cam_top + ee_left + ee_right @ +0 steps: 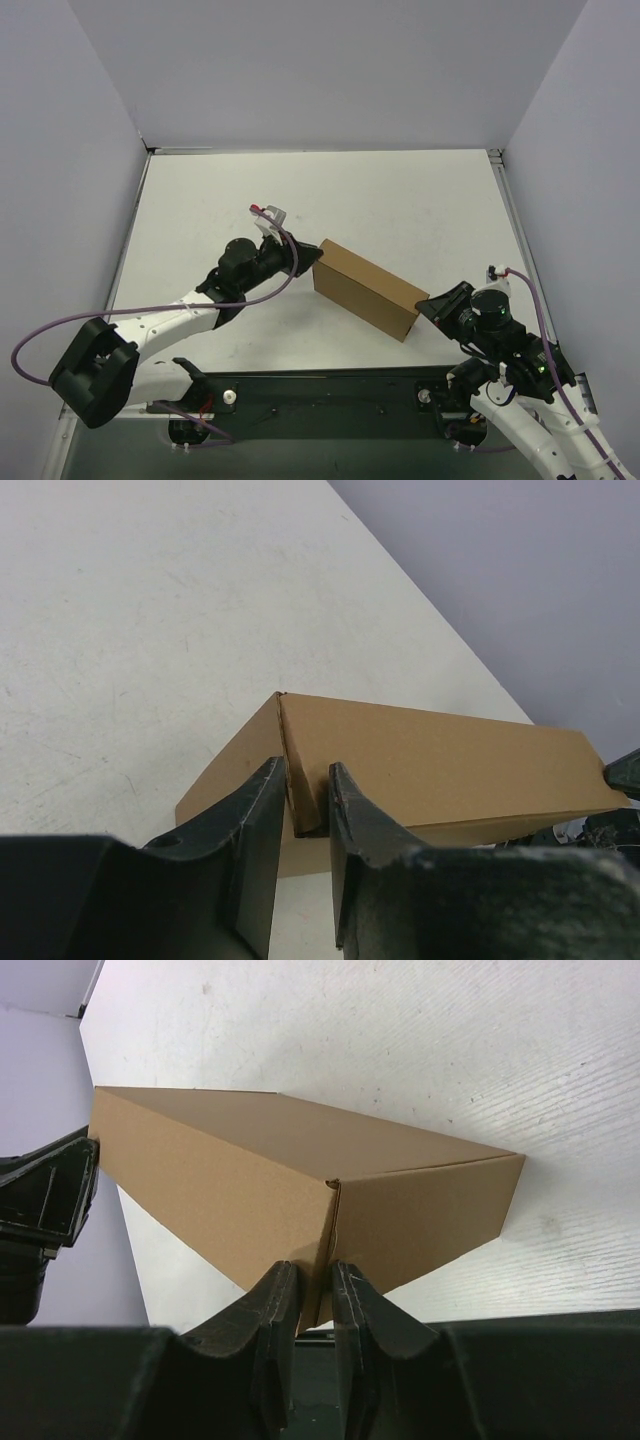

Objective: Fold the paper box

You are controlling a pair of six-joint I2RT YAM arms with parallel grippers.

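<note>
Worktop (380,200): white and scuffed, filling the floor of the enclosure.
Walls (330,70): plain pale lilac panels on the far side and on both flanks.
Paper box (368,288): plain brown cardboard, closed up into a shallow rectangular box. It is held above the worktop a little nearer than the middle, between the two arms. In the top view it lies on a slant, its left end farther away and its right end nearer.
Left arm (170,325): white links with black joints, reaching from the near left edge toward the box's far left end.
Right arm (510,350): reaching in from the near right corner toward the box's near right end.
Left hand (305,778): black fingers drawn narrow, with the upright corner edge of the box's end between them, pinching it.
Right hand (314,1282): fingers close together, gripping the opposite lower corner of the box where two side walls meet.
Cables (40,350): thin and purple, one looping beside each arm.
</note>
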